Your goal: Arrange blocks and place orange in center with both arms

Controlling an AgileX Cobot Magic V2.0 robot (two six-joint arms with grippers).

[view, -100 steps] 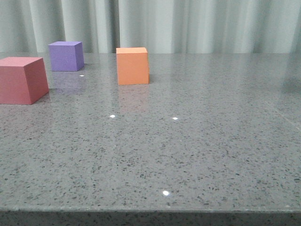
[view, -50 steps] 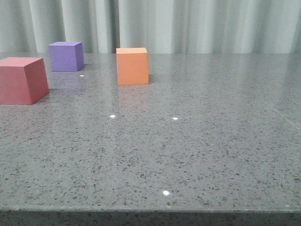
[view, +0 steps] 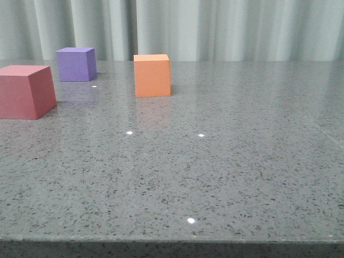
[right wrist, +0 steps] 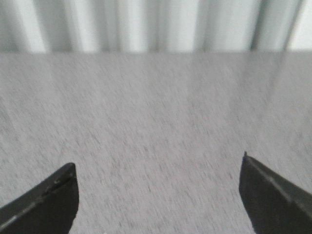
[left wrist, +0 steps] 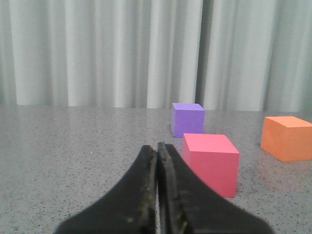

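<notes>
Three cubes stand on the grey speckled table (view: pixel 215 177). The orange cube (view: pixel 152 75) is at the back, left of the middle. Further left and back sits the purple cube (view: pixel 76 64), and the red-pink cube (view: pixel 24 91) is at the left edge, nearer. Neither arm shows in the front view. In the left wrist view my left gripper (left wrist: pixel 157 146) is shut on nothing, low over the table, with the red-pink cube (left wrist: pixel 210 163) just beyond its tips, the purple cube (left wrist: pixel 187 119) behind that and the orange cube (left wrist: pixel 287 138) off to the side. My right gripper (right wrist: pixel 158 168) is open over bare table, in a blurred view.
Pale pleated curtains (view: pixel 215 27) hang behind the table's far edge. The table's front edge (view: pixel 172 241) runs along the bottom of the front view. Small bright light spots (view: pixel 190 220) reflect on the tabletop.
The cubes have not moved; the front view has shifted by a pixel or two. A faint dark reflection at the table's right edge a second ago is gone.
</notes>
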